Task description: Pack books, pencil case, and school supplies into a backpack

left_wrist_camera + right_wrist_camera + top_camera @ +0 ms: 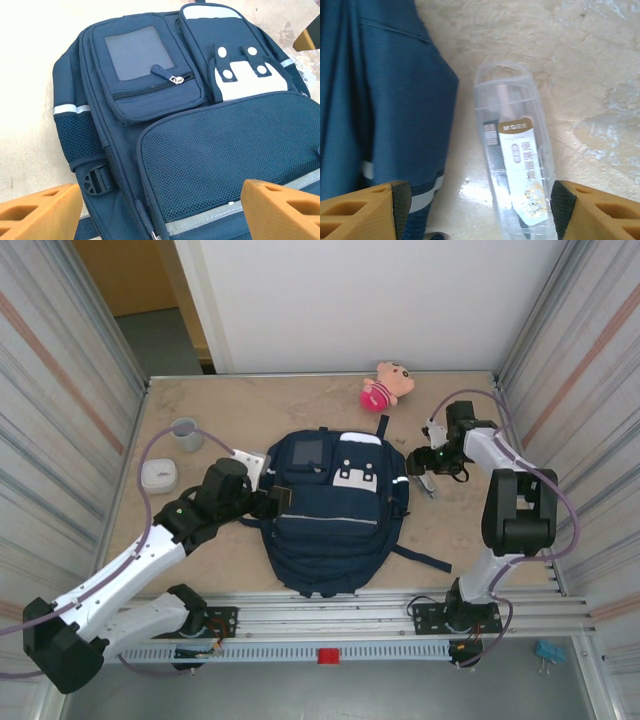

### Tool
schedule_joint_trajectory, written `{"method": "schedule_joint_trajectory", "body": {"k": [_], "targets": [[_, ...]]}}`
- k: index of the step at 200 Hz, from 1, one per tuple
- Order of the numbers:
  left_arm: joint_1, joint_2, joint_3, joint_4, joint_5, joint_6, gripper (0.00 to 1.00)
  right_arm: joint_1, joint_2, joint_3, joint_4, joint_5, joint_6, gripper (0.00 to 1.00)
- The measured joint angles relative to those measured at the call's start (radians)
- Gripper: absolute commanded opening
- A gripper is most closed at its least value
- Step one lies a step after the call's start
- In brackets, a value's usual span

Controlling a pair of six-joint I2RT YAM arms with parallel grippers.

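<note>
A grey cup (186, 432) and white rounded box (158, 474) sit left of the left gripper (160, 207). Its jaws are wide apart and empty, with the navy backpack (200, 135) directly ahead. A plush toy (385, 386) lies beyond the right gripper (480, 205). Its jaws are spread either side of a clear plastic stationery case (515, 160) lying flat on the table (600, 75). The backpack's edge is just to their left.

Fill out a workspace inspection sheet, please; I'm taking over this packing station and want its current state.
Surface: tan mottled table.
Job's things: backpack lies flat, front up, front pocket zipped; clear supply case on the table beside it.
Clutter: grey cup, white box, plush toy.
Pincers: left pincer open above backpack; right pincer open, straddling the case.
Cables: purple cables loop along both arms.
Surroundings: ribbed metal walls, white back panel.
</note>
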Motion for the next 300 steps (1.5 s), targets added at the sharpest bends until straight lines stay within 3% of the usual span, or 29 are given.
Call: {"method": "schedule_joint_trajectory", "body": {"k": [100,190,233,300], "targets": [[0.0,0.064,0.018,0.024,0.0,0.0,0.83,-0.004,0.125,0.081,-0.001,0.03,0.002,0.79],[0.0,0.071,0.019,0.026,-0.001,0.0,0.83,0.0,0.196,0.098,-0.017,0.132,0.024,0.7],[0.0,0.07,0.019,0.026,-0.006,0.0,0.83,-0.017,0.188,0.098,-0.022,0.211,0.06,0.77],[0.0,0.056,0.019,0.026,-0.007,0.0,0.83,-0.03,0.032,0.041,-0.085,0.153,0.171,0.79]]}}
